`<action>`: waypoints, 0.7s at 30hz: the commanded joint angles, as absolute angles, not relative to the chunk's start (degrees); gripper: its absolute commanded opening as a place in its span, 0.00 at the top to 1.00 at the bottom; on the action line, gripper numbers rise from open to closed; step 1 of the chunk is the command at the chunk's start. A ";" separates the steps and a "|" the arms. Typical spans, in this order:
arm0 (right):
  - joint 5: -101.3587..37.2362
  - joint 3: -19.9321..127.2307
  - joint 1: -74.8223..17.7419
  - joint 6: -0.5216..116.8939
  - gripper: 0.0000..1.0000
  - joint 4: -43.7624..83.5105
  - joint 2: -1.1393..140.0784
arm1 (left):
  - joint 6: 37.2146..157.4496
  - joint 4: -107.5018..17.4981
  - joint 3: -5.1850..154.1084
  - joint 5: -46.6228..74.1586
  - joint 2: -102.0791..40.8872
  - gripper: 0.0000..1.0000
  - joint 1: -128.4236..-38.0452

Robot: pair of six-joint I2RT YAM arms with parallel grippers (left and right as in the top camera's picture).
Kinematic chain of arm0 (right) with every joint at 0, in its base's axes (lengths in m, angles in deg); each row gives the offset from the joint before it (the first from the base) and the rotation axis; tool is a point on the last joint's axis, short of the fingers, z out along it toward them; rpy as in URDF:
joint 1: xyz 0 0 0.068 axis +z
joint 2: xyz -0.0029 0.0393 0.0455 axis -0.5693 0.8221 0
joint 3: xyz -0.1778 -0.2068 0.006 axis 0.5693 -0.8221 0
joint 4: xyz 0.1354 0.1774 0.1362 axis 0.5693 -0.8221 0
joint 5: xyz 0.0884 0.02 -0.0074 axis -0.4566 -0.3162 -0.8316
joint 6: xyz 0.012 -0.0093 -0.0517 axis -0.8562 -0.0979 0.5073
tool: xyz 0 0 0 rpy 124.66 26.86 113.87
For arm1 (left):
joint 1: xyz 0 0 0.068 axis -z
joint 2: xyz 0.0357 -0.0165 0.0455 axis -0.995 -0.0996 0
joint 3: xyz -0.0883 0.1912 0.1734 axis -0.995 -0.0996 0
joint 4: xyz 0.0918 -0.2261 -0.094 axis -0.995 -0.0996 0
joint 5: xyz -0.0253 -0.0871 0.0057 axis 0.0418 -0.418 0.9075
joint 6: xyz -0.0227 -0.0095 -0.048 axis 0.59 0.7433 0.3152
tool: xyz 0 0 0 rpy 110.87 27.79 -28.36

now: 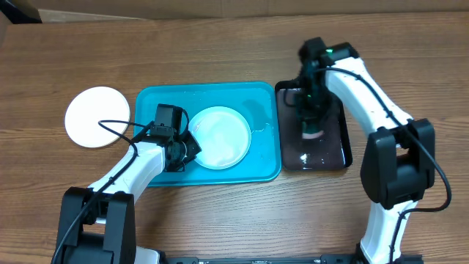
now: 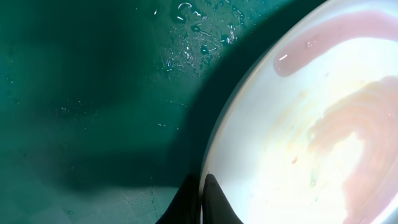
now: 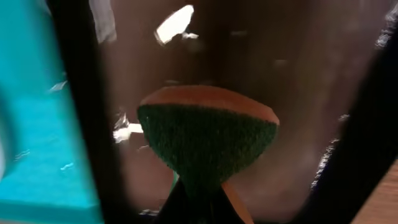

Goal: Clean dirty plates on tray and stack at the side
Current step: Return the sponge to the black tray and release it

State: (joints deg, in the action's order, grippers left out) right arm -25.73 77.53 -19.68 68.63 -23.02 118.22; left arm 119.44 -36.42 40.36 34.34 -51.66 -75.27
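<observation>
Lying alone toward the left edge of the worktop (image 1: pixel 242 51), a white plate (image 1: pixel 97 117) sits flat on the bare wood, very close to the turquoise tray's left side. Just to its right the turquoise tray (image 1: pixel 209 94) takes up the middle of the worktop, its long sides running parallel to the front edge. A pale plate (image 1: pixel 220 137) rests inside the tray, right of the tray's centre and nearer its front rim.

The left gripper (image 1: pixel 190 147) reaches in from the front-left corner and is clamped on the left rim of that pale plate. In the left wrist view the rim passes between the two dark fingers (image 2: pixel 217 205) with no gap showing. The same view shows pinkish smears across the plate face and water droplets (image 2: pixel 193 28) on the tray floor beside it.

Touching or almost touching the turquoise tray's right side stands a smaller glossy black tray (image 1: pixel 338 139), toward the right edge of the worktop. The right gripper (image 1: pixel 311 126) points down into it, pinching a sponge (image 3: pixel 208 137) at its narrow waist. The sponge's green scouring side faces the wrist camera, with an orange layer behind it. Whether the sponge touches the wet black floor cannot be told.
</observation>
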 commanded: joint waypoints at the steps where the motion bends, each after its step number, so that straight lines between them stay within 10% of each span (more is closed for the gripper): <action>1: -24.07 73.35 -20.62 68.92 0.96 -20.20 116.80 | 118.76 -36.27 39.84 34.23 -52.16 0.96 -74.85; 4: -24.05 71.19 -20.97 68.92 0.91 -18.19 116.80 | 118.76 -36.27 39.84 34.23 -52.16 0.96 -74.87; 9: -24.05 70.95 -20.97 68.94 0.22 -17.62 116.80 | 118.78 -36.23 39.84 34.03 -52.16 0.96 -74.87; 21: -24.29 79.58 -26.91 65.11 0.23 -20.90 116.76 | 117.60 -35.77 39.84 34.03 -52.99 0.77 -74.85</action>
